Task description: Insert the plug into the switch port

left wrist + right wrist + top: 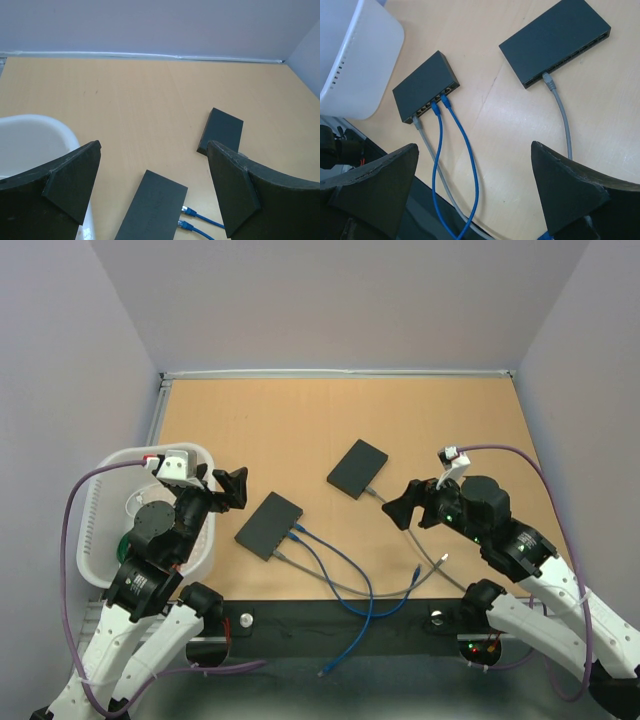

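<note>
I've got both grippers hanging spread wide, nothing held: left gripper [232, 488] beside the white basket [100, 530], right gripper [402, 504] near the far switch [357, 468]. A loose blue plug [416, 570] lies on the table [300, 420] by the right arm; the near switch [268, 525] carries two blue cables [335, 570].

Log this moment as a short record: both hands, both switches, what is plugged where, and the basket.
left hand: open, holding nothing, beside the basket
right hand: open, holding nothing
near black rectangular switch: two blue cables and a grey cable plugged in
far black rectangular switch: only the other grey cable plugged in
white plastic basket: at the left edge of the wooden table
task state: no plug grasped yet
</note>
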`<action>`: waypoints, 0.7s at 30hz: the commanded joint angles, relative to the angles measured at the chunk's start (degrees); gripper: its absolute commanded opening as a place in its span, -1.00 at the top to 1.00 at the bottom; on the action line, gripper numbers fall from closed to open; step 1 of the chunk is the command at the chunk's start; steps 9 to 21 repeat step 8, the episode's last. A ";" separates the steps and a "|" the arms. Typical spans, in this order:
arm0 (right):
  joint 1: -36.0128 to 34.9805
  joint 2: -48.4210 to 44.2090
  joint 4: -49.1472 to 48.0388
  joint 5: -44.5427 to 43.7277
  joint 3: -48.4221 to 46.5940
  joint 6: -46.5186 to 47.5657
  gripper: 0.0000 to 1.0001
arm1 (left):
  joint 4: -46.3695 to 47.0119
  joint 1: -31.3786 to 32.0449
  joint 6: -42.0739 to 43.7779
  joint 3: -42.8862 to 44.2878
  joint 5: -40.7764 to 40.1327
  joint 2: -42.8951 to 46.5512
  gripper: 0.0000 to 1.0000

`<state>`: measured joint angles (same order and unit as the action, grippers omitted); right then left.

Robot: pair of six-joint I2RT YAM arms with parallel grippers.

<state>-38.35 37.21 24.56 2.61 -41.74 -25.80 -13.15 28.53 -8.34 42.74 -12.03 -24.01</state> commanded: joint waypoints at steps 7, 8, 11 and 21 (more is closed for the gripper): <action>-0.41 -0.21 -1.88 0.12 -0.10 -0.39 -0.94 | 1.72 0.21 0.95 -0.55 0.43 -0.16 -0.97; -0.50 -0.47 -1.88 0.03 -0.10 -0.39 -0.95 | 1.72 0.21 0.87 -0.64 0.52 -0.16 -0.97; -0.50 -0.47 -1.88 0.03 -0.10 -0.39 -0.95 | 1.72 0.21 0.87 -0.64 0.52 -0.16 -0.97; -0.50 -0.47 -1.88 0.03 -0.10 -0.39 -0.95 | 1.72 0.21 0.87 -0.64 0.52 -0.16 -0.97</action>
